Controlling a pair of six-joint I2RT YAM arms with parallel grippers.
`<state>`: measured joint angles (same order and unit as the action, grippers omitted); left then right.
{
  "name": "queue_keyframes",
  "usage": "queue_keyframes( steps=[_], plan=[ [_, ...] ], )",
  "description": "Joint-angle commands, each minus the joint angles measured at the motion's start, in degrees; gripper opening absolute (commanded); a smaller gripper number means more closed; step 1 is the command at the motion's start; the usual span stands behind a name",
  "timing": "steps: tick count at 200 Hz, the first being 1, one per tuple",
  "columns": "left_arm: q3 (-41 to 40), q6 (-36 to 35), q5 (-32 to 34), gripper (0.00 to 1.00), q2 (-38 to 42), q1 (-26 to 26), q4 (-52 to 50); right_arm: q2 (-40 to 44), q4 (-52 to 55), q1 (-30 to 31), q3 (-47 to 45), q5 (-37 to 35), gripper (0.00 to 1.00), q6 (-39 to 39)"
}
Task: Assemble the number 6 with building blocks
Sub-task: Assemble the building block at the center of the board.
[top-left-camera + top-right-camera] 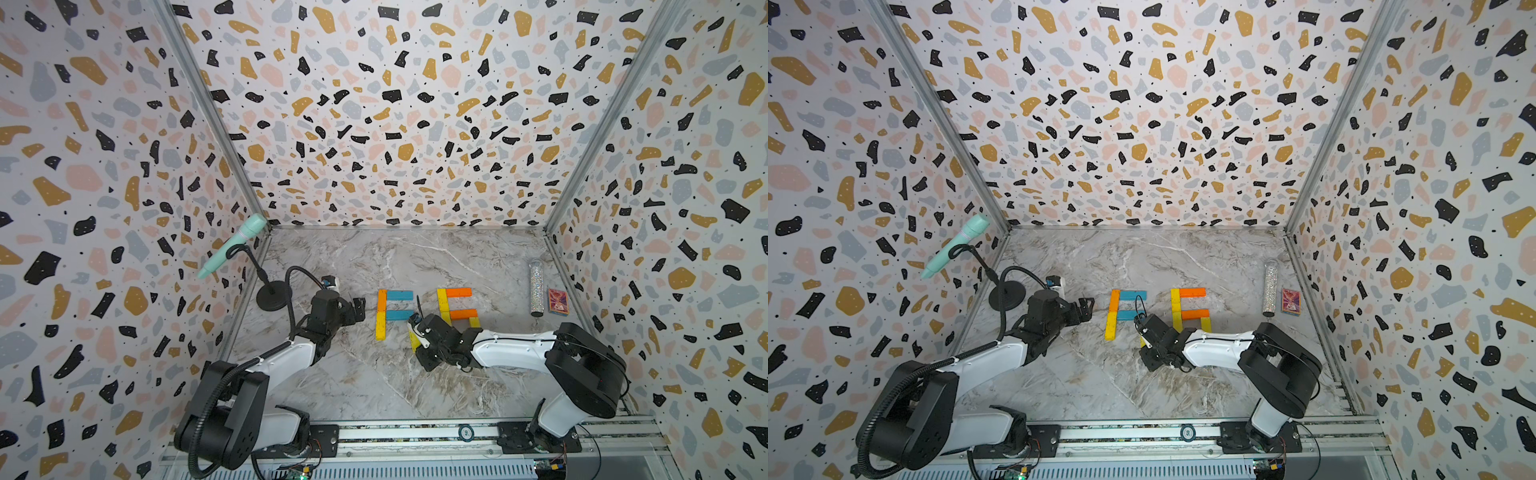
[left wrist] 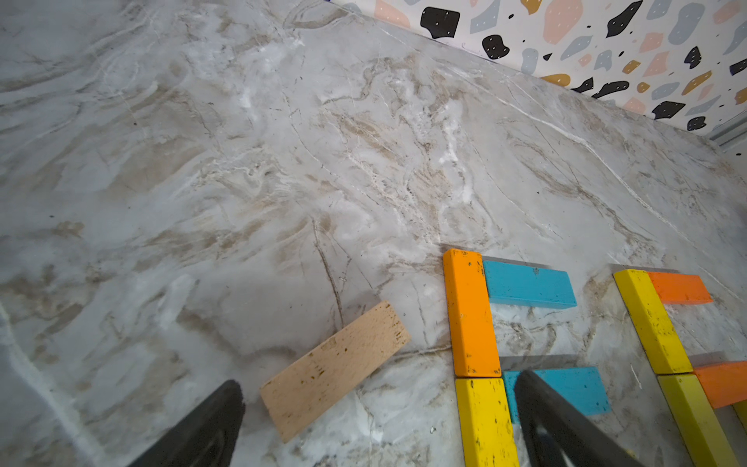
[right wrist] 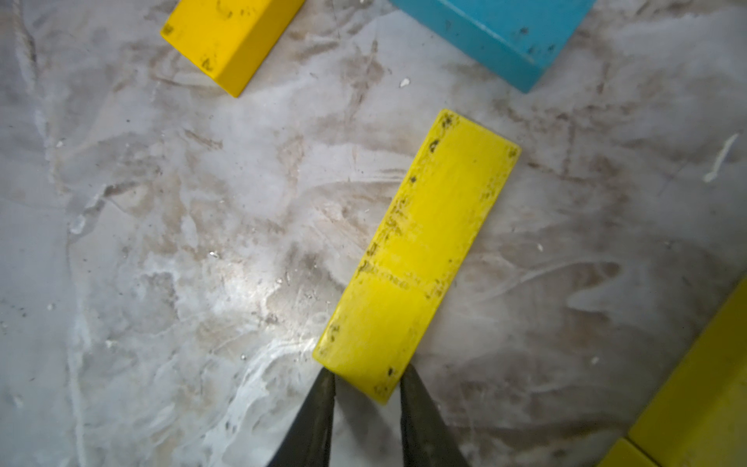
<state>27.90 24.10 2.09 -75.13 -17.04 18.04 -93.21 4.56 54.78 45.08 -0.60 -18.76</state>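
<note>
Two block figures lie on the marble table (image 1: 415, 257). The left one has an orange plank (image 1: 381, 300) over a yellow plank (image 1: 380, 326), with two teal planks (image 1: 400, 295) branching right. The right one has a yellow upright (image 1: 444, 305), two orange planks (image 1: 458, 292) and a short yellow plank (image 1: 474, 322). My right gripper (image 3: 366, 378) is shut on the near end of a loose yellow plank (image 3: 420, 250), just in front of the figures (image 1: 413, 338). My left gripper (image 2: 378, 383) stands open over a pale wood plank (image 2: 335, 370), left of the left figure.
A mint microphone (image 1: 232, 245) on a black stand (image 1: 272, 296) stands at the left wall. A glitter cylinder (image 1: 537, 286) and a red card box (image 1: 558, 301) lie at the right. Patterned walls close three sides.
</note>
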Motion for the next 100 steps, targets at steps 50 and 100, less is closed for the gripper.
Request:
queue_keyframes(
  steps=[50, 100],
  plan=[
    [1.19, -1.05, 0.99, 0.99, 0.47, 0.1, 1.03, -2.08, 0.13, -0.84, 1.33, 2.04, 0.3, 2.3],
    [1.27, -1.12, 0.77, 0.99, 0.52, 0.12, 0.93, -0.7, -0.08, -0.59, 0.22, 1.4, 0.3, 1.78]
  ],
)
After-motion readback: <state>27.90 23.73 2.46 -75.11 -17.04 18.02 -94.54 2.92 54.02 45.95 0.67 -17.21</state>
